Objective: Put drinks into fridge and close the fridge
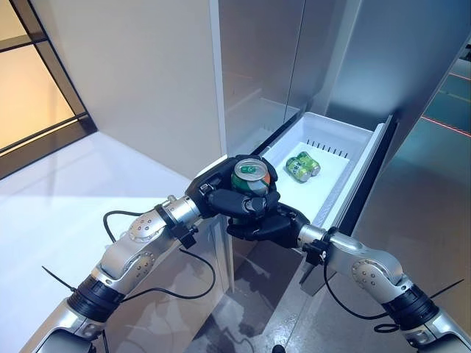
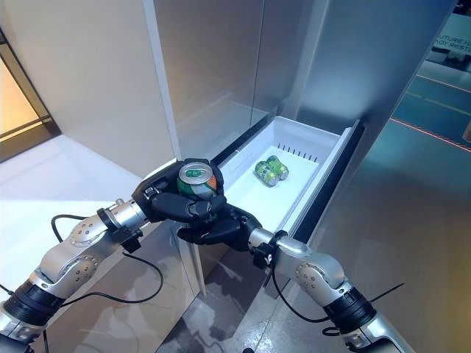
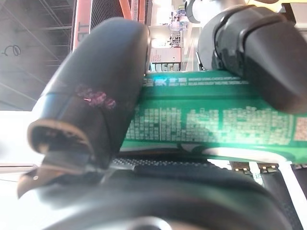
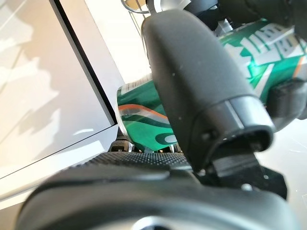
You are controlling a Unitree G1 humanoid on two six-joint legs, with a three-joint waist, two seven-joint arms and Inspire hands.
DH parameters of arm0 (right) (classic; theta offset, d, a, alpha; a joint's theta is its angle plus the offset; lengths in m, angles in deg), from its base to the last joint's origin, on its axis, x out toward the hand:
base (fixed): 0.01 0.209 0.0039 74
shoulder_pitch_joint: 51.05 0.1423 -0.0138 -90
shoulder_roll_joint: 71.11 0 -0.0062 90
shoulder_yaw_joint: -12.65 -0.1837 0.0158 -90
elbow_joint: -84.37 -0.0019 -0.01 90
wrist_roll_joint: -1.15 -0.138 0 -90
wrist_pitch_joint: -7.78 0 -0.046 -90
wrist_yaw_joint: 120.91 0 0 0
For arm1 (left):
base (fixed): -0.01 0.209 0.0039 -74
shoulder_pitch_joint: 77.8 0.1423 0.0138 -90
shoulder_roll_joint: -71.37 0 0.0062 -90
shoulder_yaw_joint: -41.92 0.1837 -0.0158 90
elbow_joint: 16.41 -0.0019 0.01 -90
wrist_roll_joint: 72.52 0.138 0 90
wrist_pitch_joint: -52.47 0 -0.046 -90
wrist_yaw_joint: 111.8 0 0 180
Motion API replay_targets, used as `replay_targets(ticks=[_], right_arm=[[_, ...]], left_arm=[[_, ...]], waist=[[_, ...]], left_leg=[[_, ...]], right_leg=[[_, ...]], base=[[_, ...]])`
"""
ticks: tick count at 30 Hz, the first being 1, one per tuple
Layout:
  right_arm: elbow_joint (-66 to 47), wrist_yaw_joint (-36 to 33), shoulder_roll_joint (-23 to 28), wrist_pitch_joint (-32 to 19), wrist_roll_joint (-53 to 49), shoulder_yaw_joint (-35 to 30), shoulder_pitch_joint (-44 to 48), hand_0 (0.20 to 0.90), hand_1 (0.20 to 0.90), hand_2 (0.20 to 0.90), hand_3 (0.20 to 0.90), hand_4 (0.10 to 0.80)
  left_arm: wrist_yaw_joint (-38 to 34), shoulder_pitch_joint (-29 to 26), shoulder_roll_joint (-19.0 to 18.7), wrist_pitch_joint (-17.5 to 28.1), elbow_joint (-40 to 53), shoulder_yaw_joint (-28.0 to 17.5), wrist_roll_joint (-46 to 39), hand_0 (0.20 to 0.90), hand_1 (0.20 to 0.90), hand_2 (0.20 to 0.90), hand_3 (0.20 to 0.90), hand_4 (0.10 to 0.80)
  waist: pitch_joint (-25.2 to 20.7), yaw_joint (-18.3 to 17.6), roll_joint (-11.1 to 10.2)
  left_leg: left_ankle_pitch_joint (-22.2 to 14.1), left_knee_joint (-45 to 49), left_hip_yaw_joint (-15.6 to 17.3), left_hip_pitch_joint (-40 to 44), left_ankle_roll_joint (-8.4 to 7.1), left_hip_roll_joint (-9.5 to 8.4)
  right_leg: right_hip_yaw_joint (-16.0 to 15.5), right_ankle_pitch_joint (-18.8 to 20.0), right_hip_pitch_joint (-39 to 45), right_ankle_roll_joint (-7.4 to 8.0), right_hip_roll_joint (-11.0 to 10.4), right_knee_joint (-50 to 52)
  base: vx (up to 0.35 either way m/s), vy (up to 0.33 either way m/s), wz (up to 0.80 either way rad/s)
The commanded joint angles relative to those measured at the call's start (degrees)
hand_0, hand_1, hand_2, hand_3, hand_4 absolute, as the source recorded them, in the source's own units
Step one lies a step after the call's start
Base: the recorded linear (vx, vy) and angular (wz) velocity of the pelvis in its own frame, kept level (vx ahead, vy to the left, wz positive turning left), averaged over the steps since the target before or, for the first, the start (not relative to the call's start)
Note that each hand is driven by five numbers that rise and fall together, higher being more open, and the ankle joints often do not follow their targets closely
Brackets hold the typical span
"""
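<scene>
A green can (image 1: 249, 176) stands upright between both hands, over the near left corner of the open white fridge drawer (image 1: 327, 187). My left hand (image 1: 215, 193) is curled round it from the left; its wrist view shows the thumb (image 3: 96, 96) on the can's side (image 3: 216, 124). My right hand (image 1: 266, 226) reaches for the can from below and the right, still open. More green cans (image 1: 302, 167) lie in the drawer's far part.
The tall silver fridge (image 1: 257, 73) rises behind the drawer. The drawer's dark front panel (image 1: 368, 187) juts out to the right. A white wall (image 1: 132, 81) and pale counter top are on the left, and a grey floor (image 1: 419, 220) is on the right.
</scene>
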Motion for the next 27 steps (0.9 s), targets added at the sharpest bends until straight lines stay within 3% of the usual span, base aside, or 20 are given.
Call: replay_targets(ticks=[1,3,4,5,6,7,15,27], right_arm=[[-7.9,3.2,-12.9,-4.9,-12.4,5.8,12.1,0.900,0.900,0.900,0.900,0.800],[-8.0,2.7,-13.6,-5.3,-12.8,5.9,11.9,0.900,0.900,0.900,0.900,0.800],[-8.0,2.4,-13.8,-5.6,-13.0,6.0,11.9,0.853,0.853,0.853,0.845,0.745],[-7.9,2.1,-14.1,-6.0,-13.2,6.1,11.9,0.524,0.524,0.524,0.461,0.361],[-7.8,1.8,-14.3,-6.5,-13.3,6.2,11.9,0.524,0.524,0.524,0.461,0.361],[-7.7,1.7,-14.4,-6.7,-13.3,6.2,11.9,0.300,0.300,0.300,0.200,0.100],[-7.8,0.0,-15.4,-7.6,-11.8,5.8,11.6,0.300,0.300,0.300,0.200,0.100],[-8.4,-1.3,-12.1,-7.0,-9.8,4.1,12.5,0.300,0.300,0.300,0.200,0.100]], left_arm=[[3.2,-14.6,10.3,6.9,5.7,3.7,-11.5,0.300,0.300,0.300,0.200,0.100],[3.6,-14.2,11.4,6.4,5.9,3.8,-13.1,0.300,0.300,0.300,0.200,0.100],[3.6,-14.0,11.8,6.3,6.0,3.9,-13.8,0.300,0.300,0.300,0.200,0.100],[3.6,-13.8,12.3,6.2,6.2,4.1,-14.3,0.300,0.300,0.300,0.200,0.100],[3.4,-13.7,12.6,6.1,6.2,4.2,-14.8,0.300,0.300,0.300,0.200,0.100],[3.3,-13.7,12.8,6.0,6.2,4.3,-15.2,0.300,0.300,0.300,0.200,0.100],[2.7,-12.6,14.9,4.2,5.7,5.1,-16.1,0.300,0.300,0.300,0.200,0.100],[3.0,-11.4,12.9,4.0,5.3,4.7,-11.7,0.300,0.300,0.300,0.200,0.100]], waist=[[-5.8,0.6,-1.1],[-5.8,0.5,-1.0],[-5.8,0.5,-1.0],[-5.8,0.5,-1.0],[-5.8,0.5,-1.0],[-5.8,0.4,-1.0],[-5.7,0.3,-0.8],[-5.7,0.4,-0.7]], left_leg=[[0.2,-0.2,7.4,-0.7,1.83,-1.04],[0.2,-0.2,7.5,-0.6,1.85,-1.01],[0.2,-0.2,7.5,-0.6,1.85,-1.00],[0.3,-0.2,7.5,-0.6,1.85,-1.00],[0.3,-0.2,7.5,-0.6,1.86,-1.01],[0.3,-0.2,7.5,-0.6,1.88,-1.01],[0.3,-0.2,7.4,-0.6,2.05,-1.13],[0.3,-0.2,7.6,-0.4,1.97,-1.02]], right_leg=[[1.9,-0.5,1.9,-0.07,0.5,-0.2],[2.0,-0.5,1.9,-0.12,0.6,-0.2],[2.0,-0.5,1.9,-0.13,0.6,-0.2],[2.0,-0.5,2.0,-0.16,0.6,-0.2],[2.0,-0.5,2.0,-0.18,0.6,-0.2],[2.0,-0.5,2.0,-0.19,0.6,-0.2],[2.2,-0.4,1.9,-0.29,0.7,-0.2],[1.9,-0.5,2.1,-0.23,0.7,-0.2]], base=[[0.000,0.000,0.00],[0.000,0.000,0.00],[0.000,0.000,0.00],[0.000,0.000,0.00],[0.000,0.000,0.00],[0.000,0.000,0.00],[0.000,0.000,0.00],[0.000,0.000,0.00]])
